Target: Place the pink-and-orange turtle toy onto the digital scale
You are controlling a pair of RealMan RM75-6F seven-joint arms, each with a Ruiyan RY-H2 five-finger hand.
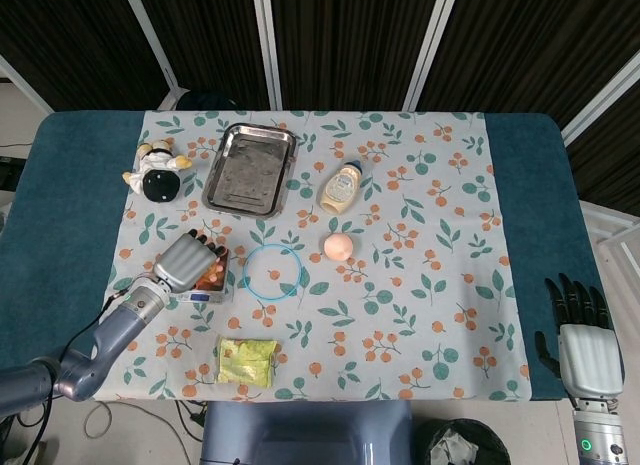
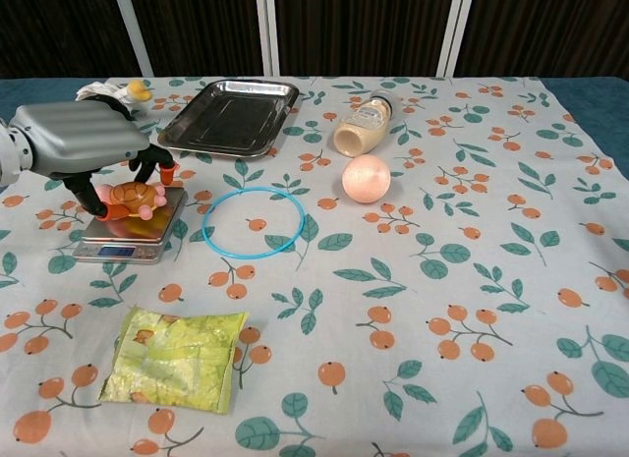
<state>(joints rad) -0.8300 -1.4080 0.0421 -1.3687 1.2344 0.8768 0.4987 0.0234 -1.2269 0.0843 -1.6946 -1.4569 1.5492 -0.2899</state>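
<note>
On the small silver digital scale (image 2: 129,228) at the tabletop's left, the pink-and-orange turtle toy (image 2: 132,197) rests, gripped by the fingers (image 2: 165,168) of the left hand (image 2: 77,142); the right hand (image 1: 583,337) hangs over the table's front right corner, fingers spread, holding nothing.

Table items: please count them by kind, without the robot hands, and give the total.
Toys: 2, the turtle toy and a plush toy
Scale: 1, the digital scale
Tray: 1, the metal tray
Bottle: 1, a sauce bottle
Ball: 1, a pink ball
Ring: 1, a blue ring
Packet: 1, a yellow-green packet
Total: 8
</note>
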